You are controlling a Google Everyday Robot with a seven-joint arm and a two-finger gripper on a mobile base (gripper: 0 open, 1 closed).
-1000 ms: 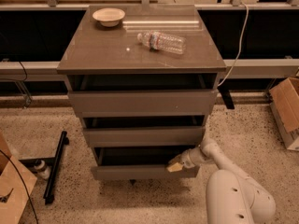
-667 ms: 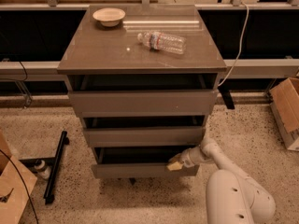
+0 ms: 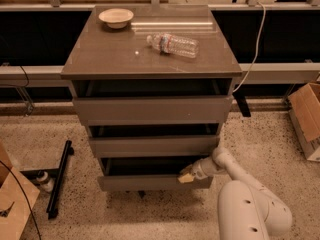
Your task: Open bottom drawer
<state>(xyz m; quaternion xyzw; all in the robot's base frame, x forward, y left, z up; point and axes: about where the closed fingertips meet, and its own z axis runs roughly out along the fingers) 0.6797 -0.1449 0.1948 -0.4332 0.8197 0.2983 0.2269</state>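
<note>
No shift; jaws at top right of bottom drawer [image 3: 150,183]

The light is warm and rather dim, coming from above and behind. The cabinet top [image 3: 115,54] carries a pale streak of glare near its back edge and a small bright spot beside the bottle [image 3: 172,44]. The gaps over each drawer front lie in deep shadow, also inside the bottom drawer [image 3: 150,182]. The gripper [image 3: 186,176], at the right end of that drawer's upper edge, catches light and looks pale yellow. Behind the cabinet it is almost black
</note>
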